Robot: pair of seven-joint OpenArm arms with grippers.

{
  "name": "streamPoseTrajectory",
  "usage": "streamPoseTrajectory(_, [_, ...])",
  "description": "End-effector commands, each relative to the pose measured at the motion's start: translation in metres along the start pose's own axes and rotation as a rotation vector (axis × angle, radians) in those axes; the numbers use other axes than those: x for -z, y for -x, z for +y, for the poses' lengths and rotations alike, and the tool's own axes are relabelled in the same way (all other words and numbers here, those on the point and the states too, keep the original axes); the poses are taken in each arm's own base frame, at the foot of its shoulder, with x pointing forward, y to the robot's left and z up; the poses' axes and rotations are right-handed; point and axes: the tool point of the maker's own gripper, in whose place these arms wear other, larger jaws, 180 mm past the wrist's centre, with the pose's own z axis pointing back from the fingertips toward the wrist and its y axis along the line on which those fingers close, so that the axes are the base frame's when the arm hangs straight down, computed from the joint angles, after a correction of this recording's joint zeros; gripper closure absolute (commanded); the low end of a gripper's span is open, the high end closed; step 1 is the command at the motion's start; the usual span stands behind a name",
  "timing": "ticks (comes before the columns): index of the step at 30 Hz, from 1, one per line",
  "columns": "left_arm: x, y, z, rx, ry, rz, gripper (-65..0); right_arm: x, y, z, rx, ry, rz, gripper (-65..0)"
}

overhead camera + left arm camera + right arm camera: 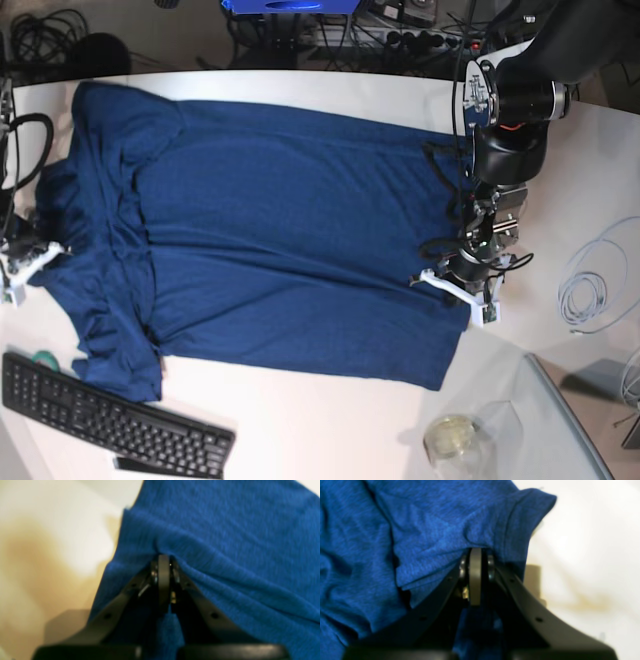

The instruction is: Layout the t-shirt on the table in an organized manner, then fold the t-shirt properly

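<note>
Right, both arms are locked onto the t-shirt [290, 250], which lies spread across the white table [330, 410], its sleeves toward the base view's left and its hem toward that view's right. The left gripper [163, 560] has its jaws pressed together on a pinch of blue cloth at the hem edge, and the right gripper [475, 553] is clamped the same way on fabric beside a sleeve. By my reading this is the laying-out stage, with a stretch between the two grips to come. To do it well, the arms should pull apart evenly and low over the table, so the bunched folds near the sleeves flatten instead of dragging the whole shirt sideways; a lopsided tug would likely skew it toward the black keyboard [105, 408] or the glass jar [452, 438]. Now, what stays hidden: both wrist views are soft and close, so how many layers each pinch holds is impossible to tell. In the base view the right gripper sits at the left edge, largely cut off, and the collar is lost among the rumpled folds there.
</note>
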Motion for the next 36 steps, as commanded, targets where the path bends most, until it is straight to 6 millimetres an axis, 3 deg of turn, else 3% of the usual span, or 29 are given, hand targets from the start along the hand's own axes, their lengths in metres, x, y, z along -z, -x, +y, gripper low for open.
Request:
streamPoseTrajectory(1, [0.005,-0.018,-0.005,0.0,0.005,-0.024,0.0,-0.006,-0.027,-0.012,-0.01,0.029,-0.057,-3.6])
streamPoseTrajectory(4, [0.01,-0.037,-0.017,-0.025,0.02,-0.057,0.0,-0.008,-0.05,-0.013,-0.022,0.034,-0.094,-3.6])
streamPoseTrajectory(9, [0.005,-0.066,-0.026,-0.018,0.037,-0.148,0.0,-0.024,-0.083,-0.032,-0.055,0.064,-0.16,-3.0])
streamPoseTrajectory(12, [-0.009,-0.071,-0.012,-0.018,0.016,-0.181,0.0,-0.036,-0.083,-0.038,-0.07,0.07,-0.139,-3.5])
streamPoseTrajectory(15, [-0.03,-0.08,0.016,-0.066,-0.04,-0.196,0.0,-0.056,-0.082,-0.039,-0.057,0.069,-0.151,-3.8])
streamPoseTrajectory(17, [-0.049,-0.08,0.029,-0.058,-0.065,-0.198,0.0,-0.068,-0.076,-0.026,-0.079,0.061,-0.143,-5.7])
streamPoseTrajectory(19, [-0.069,-0.073,0.038,-0.029,-0.083,-0.191,0.0,-0.079,-0.059,-0.001,-0.124,0.039,-0.126,-13.7])
streamPoseTrajectory(22, [-0.097,-0.051,0.045,0.025,-0.087,-0.171,0.0,-0.086,-0.029,0.042,-0.18,-0.017,-0.123,-35.3])
streamPoseTrajectory(24, [-0.111,-0.036,0.047,0.074,-0.059,-0.15,0.0,-0.082,-0.015,0.055,-0.167,-0.043,-0.108,-48.5])
streamPoseTrajectory(25, [-0.116,-0.024,0.045,0.089,-0.039,-0.127,0.0,-0.079,-0.009,0.057,-0.153,-0.051,-0.095,-51.9])
streamPoseTrajectory(28, [-0.132,0.002,0.062,0.098,-0.046,-0.08,0.0,-0.068,0.019,0.054,-0.113,-0.056,-0.027,-49.8])
streamPoseTrajectory(31, [-0.145,0.02,0.085,0.08,-0.096,-0.047,0.0,-0.063,0.033,0.05,-0.093,-0.055,0.011,-46.5])
streamPoseTrajectory(36, [-0.159,0.028,0.107,0.068,-0.108,-0.039,0.0,-0.059,0.045,0.048,-0.079,-0.057,0.043,-45.9])
